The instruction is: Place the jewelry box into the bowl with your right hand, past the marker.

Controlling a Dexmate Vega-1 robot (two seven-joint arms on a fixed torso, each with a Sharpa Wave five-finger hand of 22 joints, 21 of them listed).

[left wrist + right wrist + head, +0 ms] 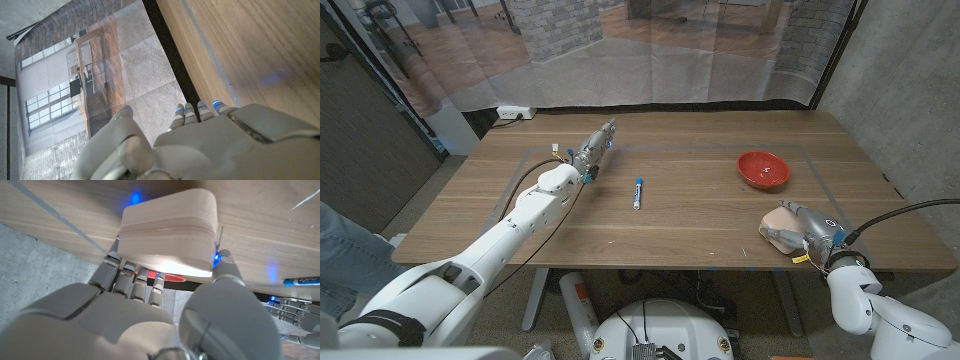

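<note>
The pale pink jewelry box (777, 224) sits near the table's front right edge. My right hand (810, 232) grips it. In the right wrist view the box (170, 230) lies between the fingers (132, 275) on one side and the thumb (227, 267) on the other. The red bowl (763, 168) stands farther back on the right, and its rim (172, 278) peeks out beyond the box. A blue-capped marker (638, 192) lies at mid-table, seen also as the marker (302, 281). My left hand (592, 150) hovers at the back left, fingers stretched out, holding nothing.
Grey tape lines (815, 165) mark a rectangle on the wooden table (700, 225). A power strip (514, 113) lies on the table at its far left corner. A sheet curtain (145, 100) hangs beyond the far edge.
</note>
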